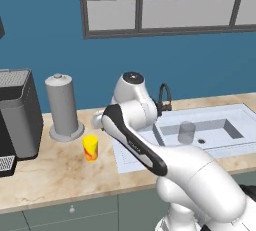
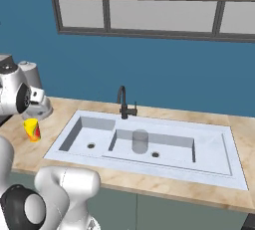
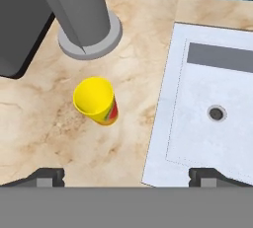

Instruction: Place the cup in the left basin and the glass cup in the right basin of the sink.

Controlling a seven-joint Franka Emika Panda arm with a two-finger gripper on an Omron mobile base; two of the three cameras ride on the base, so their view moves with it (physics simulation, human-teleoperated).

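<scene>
left base: I see the glass cup [image 1: 187,132], translucent grey cylinder, standing in the right basin [image 1: 220,131], that half looks done | right base: the cup [image 2: 32,129] waits on marbled counter [image 2: 30,155] at frame left | hand: glossy tapered yellow cup centre-left, left basin [image 3: 217,123] at right; gripper [image 3: 126,176] jaws wide apart, empty

Blue wall [image 2: 149,69]; window [image 2: 159,17]; marble counter [image 1: 55,172]

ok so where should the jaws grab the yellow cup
Across the upper wall of the cup, coming down from above. It stands upright on the counter with its mouth open and widest at the rim. The paper towel holder and sink stand clear of it, so open jaws should fit either side.
</scene>
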